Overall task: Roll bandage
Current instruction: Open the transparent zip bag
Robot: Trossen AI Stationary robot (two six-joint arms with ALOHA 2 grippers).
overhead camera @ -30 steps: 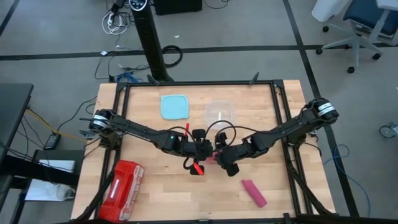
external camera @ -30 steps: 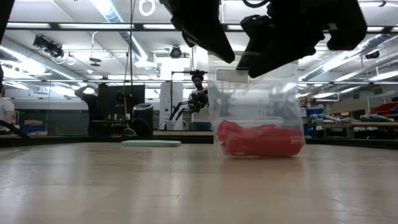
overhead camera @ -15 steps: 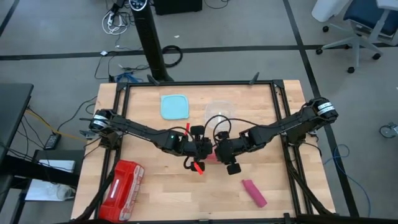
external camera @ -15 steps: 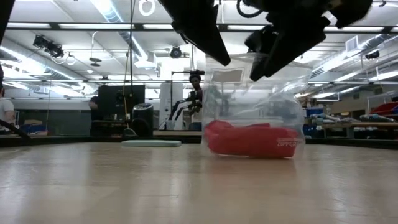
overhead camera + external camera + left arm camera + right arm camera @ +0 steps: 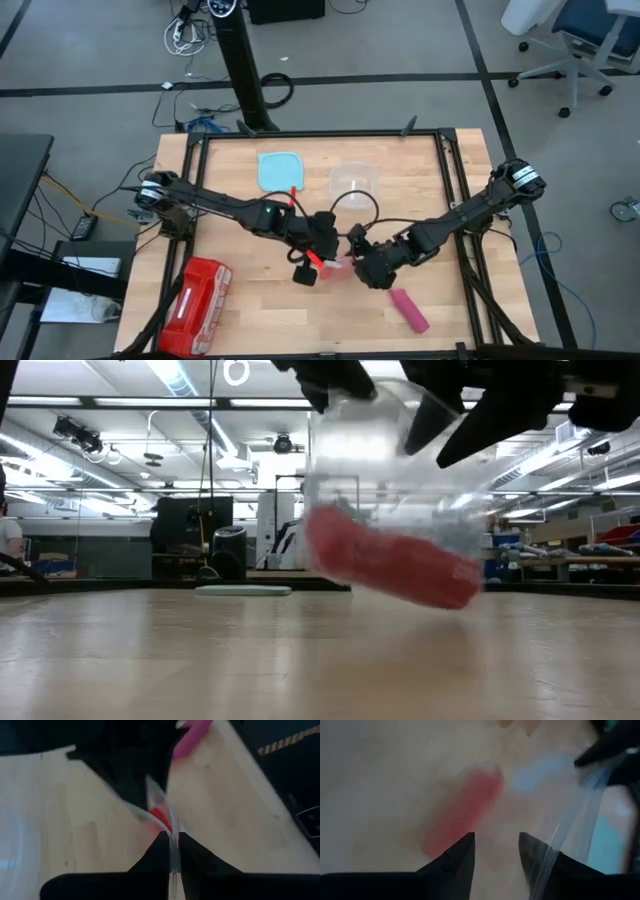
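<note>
The bandage (image 5: pixel 408 309), a pink roll, is lying on the table (image 5: pixel 240 320) near the front edge, just beside the right gripper (image 5: pixel 372 272) but apart from it. A clear plastic bag (image 5: pixel 400 510) holding a red lump (image 5: pixel 390 567) is hanging tilted above the wood between the grippers. The left gripper (image 5: pixel 318 252) is clenching the bag's edge. The right gripper's fingers (image 5: pixel 460 851) are standing apart, gripping nothing. A red case (image 5: pixel 196 303), a blue lid (image 5: pixel 281 170) and a clear container (image 5: pixel 356 182) are sitting farther off.
</note>
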